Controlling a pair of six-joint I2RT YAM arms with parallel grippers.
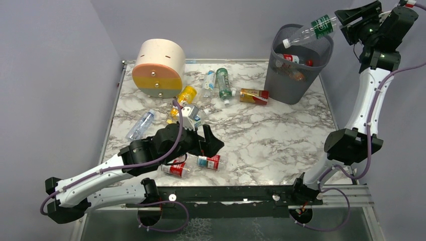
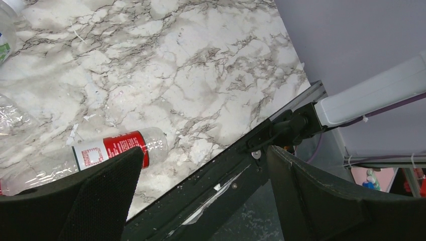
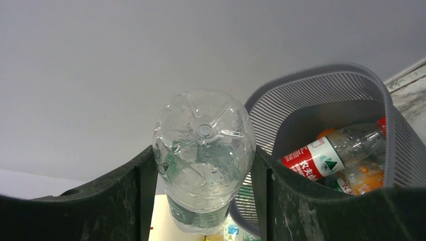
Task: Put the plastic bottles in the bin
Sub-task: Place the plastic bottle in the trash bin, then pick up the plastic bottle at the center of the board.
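Right gripper (image 1: pixel 344 25) clamps a clear bottle (image 1: pixel 311 30) by its base, cap pointing out over the bin (image 1: pixel 289 85) just below. It should tip the cap down and centre it before release, so nothing catches the rim

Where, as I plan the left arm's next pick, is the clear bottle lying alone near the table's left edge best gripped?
Grip it around its mid-body, coming down from above with the left gripper turned so that its fingers span the bottle's width. The clear bottle lies flat on its side, slanted, with bare table along both long sides, so probably nothing blocks the fingers.
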